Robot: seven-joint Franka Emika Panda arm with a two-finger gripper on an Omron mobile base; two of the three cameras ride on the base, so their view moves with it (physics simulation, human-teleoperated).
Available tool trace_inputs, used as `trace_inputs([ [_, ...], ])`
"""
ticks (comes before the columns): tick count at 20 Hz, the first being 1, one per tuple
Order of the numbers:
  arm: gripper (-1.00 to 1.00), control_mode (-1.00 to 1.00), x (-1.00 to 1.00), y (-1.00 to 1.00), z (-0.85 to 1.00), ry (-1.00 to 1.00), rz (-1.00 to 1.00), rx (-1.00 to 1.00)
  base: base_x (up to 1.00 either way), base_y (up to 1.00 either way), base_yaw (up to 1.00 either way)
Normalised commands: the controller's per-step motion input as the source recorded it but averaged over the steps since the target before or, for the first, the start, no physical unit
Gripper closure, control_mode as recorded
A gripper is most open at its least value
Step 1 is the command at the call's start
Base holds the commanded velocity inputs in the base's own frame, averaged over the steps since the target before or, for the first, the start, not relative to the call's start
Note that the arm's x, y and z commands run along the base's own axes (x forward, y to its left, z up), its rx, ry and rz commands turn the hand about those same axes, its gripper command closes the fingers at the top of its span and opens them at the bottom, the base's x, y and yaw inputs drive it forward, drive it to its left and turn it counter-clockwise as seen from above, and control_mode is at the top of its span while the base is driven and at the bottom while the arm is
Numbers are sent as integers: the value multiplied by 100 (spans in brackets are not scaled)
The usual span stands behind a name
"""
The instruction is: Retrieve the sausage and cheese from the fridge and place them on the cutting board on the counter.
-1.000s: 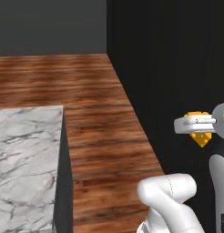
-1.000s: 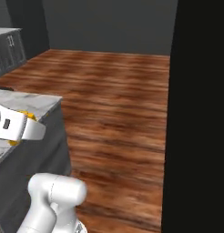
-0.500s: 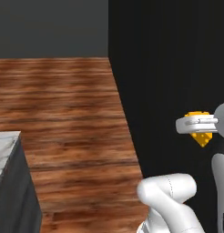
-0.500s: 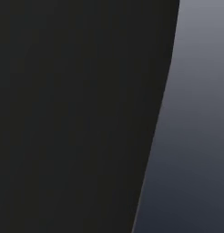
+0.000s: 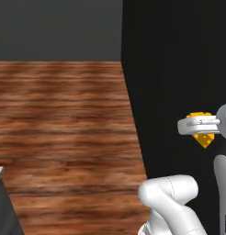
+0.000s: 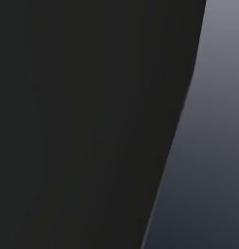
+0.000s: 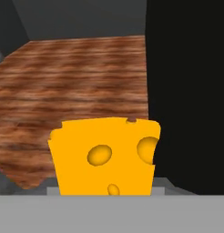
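Cheese (image 5: 203, 138) upright in closed jaws, wedge tip downward.

Glossy white rounded arm (image 5: 172, 197) (thin seams).

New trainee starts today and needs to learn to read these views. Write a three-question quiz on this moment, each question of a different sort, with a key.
1. True or false: the two-finger gripper holds the yellow-orange wedge of cheese with holes in the air.
2. Multiple choice: in the left base view, what lies left of the tall black surface? A) white tiles B) brown wooden plank floor C) green carpet
3. Fill in: in the hand view, the cheese's front face shows round ____.

Key: 1 true; 2 B; 3 holes.
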Motion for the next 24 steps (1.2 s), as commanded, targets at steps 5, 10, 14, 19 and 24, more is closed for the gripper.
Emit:
trace_inputs([
  [5, 100, 100, 0, 0, 0, 0, 0, 0, 100, 0, 15],
  [10, 100, 100, 0, 0, 0, 0, 0, 0, 100, 0, 16],
  [14, 100, 100, 0, 0, 0, 0, 0, 0, 100, 0, 18],
  [19, 100, 100, 0, 0, 0, 0, 0, 0, 100, 1, 17],
  [24, 100, 100, 0, 0, 0, 0, 0, 0, 100, 19, 22],
])
